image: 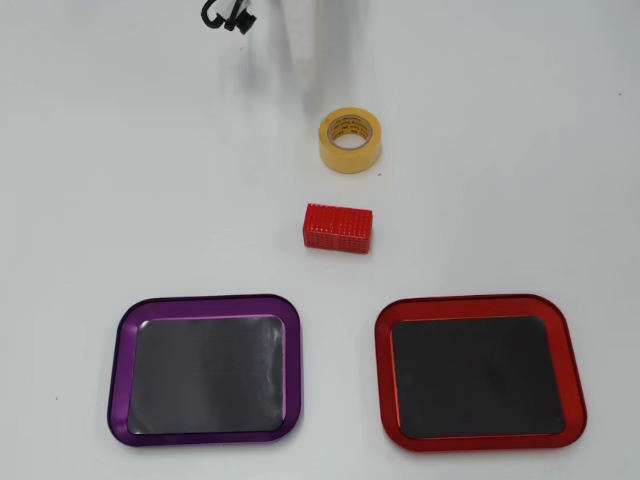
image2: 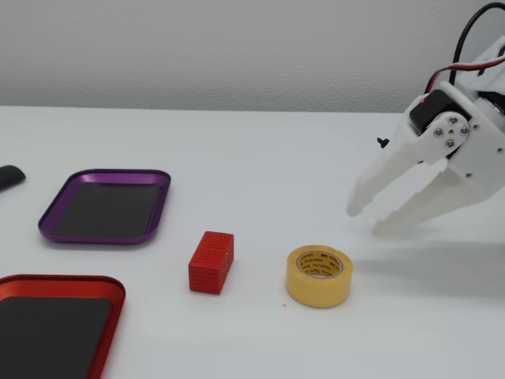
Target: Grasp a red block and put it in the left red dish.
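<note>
The red block [image: 338, 228] lies on the white table in the middle of the overhead view, just in front of the yellow tape roll [image: 350, 140]. In the fixed view the block [image2: 211, 262] sits left of the roll [image2: 319, 275]. The red dish [image: 383, 372] is at the lower right of the overhead view and at the lower left of the fixed view [image2: 63, 282]; its dark inside holds nothing. My white gripper [image2: 368, 220] hovers open and empty above the table, right of and behind the roll. It shows faintly at the top of the overhead view [image: 303, 68].
A purple-rimmed tray [image: 120, 372] of the same shape lies beside the red dish, also seen in the fixed view [image2: 102, 174]. A black part of my gripper shows at the overhead view's top edge. A dark object [image2: 8, 177] lies at the fixed view's left edge.
</note>
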`<state>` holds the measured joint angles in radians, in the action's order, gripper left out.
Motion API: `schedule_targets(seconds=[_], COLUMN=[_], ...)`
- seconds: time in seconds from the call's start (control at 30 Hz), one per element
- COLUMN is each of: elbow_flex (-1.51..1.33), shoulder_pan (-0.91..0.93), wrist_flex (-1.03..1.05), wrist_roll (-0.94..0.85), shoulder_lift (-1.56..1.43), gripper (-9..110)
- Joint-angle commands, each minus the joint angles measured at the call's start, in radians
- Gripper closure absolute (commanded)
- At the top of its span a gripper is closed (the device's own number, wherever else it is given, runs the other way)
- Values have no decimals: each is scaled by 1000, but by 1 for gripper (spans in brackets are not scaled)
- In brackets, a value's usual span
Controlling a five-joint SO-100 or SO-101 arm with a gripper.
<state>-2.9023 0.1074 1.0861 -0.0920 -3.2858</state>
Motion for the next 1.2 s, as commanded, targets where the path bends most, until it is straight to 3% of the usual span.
schedule_targets(seconds=[0.0,0.3,0.57,0.8,1.17], elbow_flex=[153,736,1062,1267,1293], shoulder_pan=[2,-3,-94,-156,-170], wrist_flex=[-9,3,-5,0,-72], wrist_roll=[-11,54,120,120,110], shoulder_lift=[172,936,1408,1652,1801], gripper=[90,81,79,79,80])
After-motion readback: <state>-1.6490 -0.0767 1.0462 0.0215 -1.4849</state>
